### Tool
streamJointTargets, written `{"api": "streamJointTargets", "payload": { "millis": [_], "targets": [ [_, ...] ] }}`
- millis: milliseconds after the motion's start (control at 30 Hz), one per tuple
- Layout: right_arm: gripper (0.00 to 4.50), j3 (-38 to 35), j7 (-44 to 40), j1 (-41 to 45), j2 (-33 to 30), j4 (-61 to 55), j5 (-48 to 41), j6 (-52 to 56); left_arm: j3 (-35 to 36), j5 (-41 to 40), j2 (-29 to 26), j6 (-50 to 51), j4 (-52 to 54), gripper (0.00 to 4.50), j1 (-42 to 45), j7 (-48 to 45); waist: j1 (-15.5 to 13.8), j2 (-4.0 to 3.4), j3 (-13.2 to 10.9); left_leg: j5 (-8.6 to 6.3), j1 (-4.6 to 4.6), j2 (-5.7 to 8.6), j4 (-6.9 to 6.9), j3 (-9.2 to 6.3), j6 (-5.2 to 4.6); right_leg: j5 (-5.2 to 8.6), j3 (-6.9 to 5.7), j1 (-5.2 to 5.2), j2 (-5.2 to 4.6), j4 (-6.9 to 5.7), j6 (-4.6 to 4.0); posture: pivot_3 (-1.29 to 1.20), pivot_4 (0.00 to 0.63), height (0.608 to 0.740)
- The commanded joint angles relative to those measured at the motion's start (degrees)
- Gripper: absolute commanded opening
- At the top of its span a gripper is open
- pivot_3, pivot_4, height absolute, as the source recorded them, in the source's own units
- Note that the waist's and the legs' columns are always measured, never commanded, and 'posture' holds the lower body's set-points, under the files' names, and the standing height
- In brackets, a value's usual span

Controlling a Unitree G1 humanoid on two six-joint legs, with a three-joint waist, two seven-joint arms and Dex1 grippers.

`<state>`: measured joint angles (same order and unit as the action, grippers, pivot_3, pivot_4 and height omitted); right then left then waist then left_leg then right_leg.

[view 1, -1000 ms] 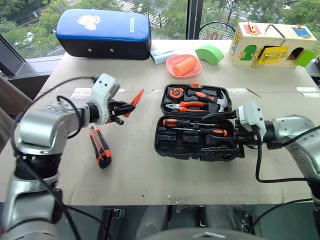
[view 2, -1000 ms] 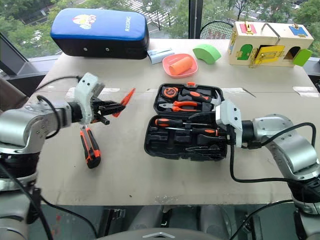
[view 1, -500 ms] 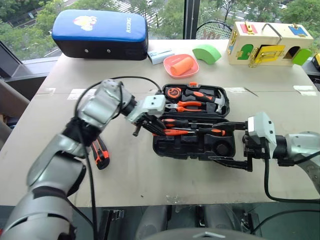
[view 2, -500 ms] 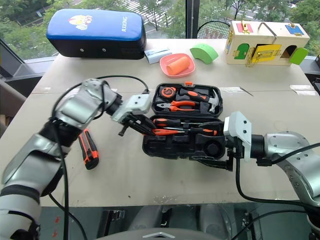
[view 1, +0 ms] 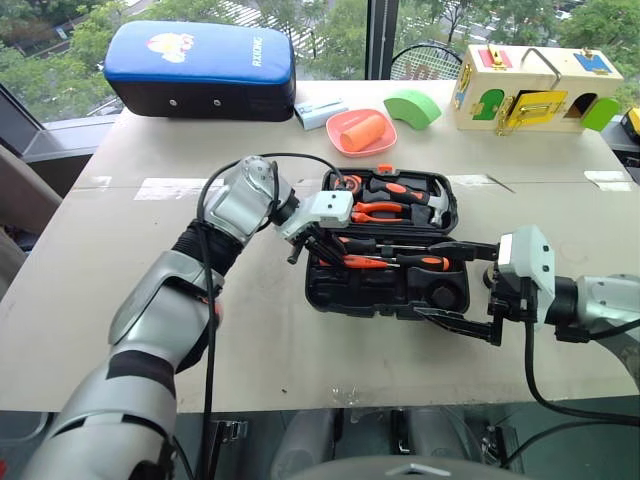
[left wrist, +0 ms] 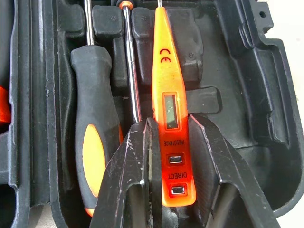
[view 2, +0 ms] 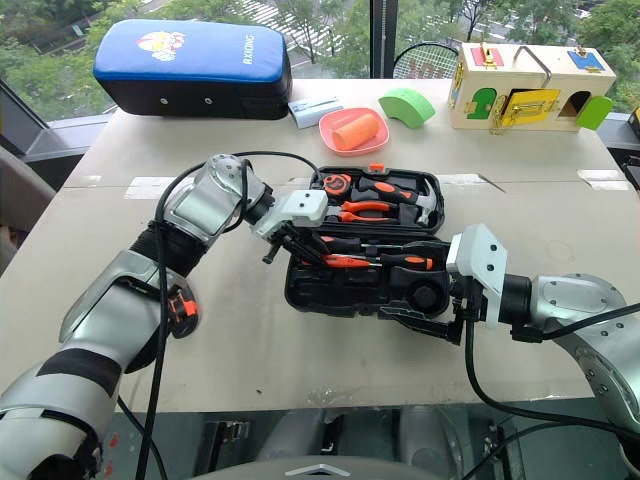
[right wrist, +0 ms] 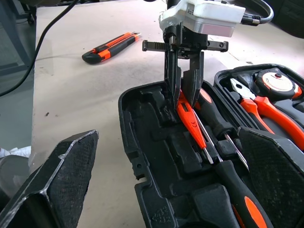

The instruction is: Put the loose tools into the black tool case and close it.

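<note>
Left wrist view: the left pincer [left wrist: 173,156] pinches a slim orange tester screwdriver [left wrist: 167,95] near its butt end, one black finger [left wrist: 135,171] on either side of the body. The tester carries a "CE" mark, a small grey display window and, read upside down in this picture, the words "DIRECT" and what looks like "INDUCTANCE" beside two small buttons. It lies over the moulded recesses of the black tool case [left wrist: 247,95], alongside a bare steel shaft and a screwdriver with an orange-black handle [left wrist: 95,142]. Whether the tester is seated in a recess or held just above it cannot be told.

In the left eye view the case [view 1: 340,290] sits open in the middle of the tabletop [view 1: 300,370]. Its far half holds the round tape measure [view 1: 351,183], orange-handled pliers [view 1: 380,211] and a hammer [view 1: 425,198]; the near half holds two screwdrivers, one of them [view 1: 425,263] on the right, and an empty round recess.

The right pincer [view 1: 462,283] hangs at the case's right end with its fingers spread wide, holding nothing; one finger reaches over the case, the other along its near right corner.

The orange-and-black utility knife [right wrist: 110,46] lies loose on the tabletop, well apart from the case on the robot's left.

At the far edge stand a blue-and-black padded case [view 1: 205,65] with white lettering too small to read with certainty, a pink dish [view 1: 350,138] holding an orange cylinder [view 1: 365,130], a green arch block [view 1: 415,106] and a wooden latch box [view 1: 530,85].
</note>
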<state>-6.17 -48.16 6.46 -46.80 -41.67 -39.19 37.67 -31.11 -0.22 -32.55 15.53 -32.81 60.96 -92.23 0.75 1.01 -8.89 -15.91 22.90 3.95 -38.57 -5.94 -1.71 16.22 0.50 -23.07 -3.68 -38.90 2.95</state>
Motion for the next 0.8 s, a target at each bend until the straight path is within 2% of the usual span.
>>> {"api": "streamJointTargets", "payload": {
  "millis": [33, 367, 800],
  "targets": [
    [4.50, -1.38, 0.36, 1.22, -0.47, -0.51, -0.76, -0.54, -0.50, 1.15, -2.06, 2.59, 2.54, 0.56, -1.06, -0.27, 0.10, 0.00, 0.00, 0.00, 0.00, -0.01, 0.02, 0.00, 0.00, 0.00, 0.00, 0.00, 0.00, 0.00, 0.00, 0.00, 0.150, 0.735],
    [4.50, -0.25, -0.07, 2.35, -0.14, 0.83, -0.23, -1.13, -0.45, -1.08, -4.08, 6.41, 8.33, 0.56, -3.72, -0.27, 0.10, 0.01, 0.01, 0.00, -0.02, -0.05, 0.05, 0.00, 0.01, 0.00, 0.05, -0.01, -0.02, 0.01, 0.00, 0.00, 0.150, 0.735],
    [4.50, 0.92, 0.06, 3.31, 0.43, 1.36, 0.07, -1.46, 0.74, 0.96, -2.73, 6.16, 7.03, 0.56, -4.27, 0.09, 0.08, 0.00, 0.01, 0.00, -0.03, -0.04, 0.03, 0.00, 0.01, 0.00, 0.04, 0.00, -0.02, 0.01, 0.00, 0.00, 0.150, 0.735]
  ]
}}
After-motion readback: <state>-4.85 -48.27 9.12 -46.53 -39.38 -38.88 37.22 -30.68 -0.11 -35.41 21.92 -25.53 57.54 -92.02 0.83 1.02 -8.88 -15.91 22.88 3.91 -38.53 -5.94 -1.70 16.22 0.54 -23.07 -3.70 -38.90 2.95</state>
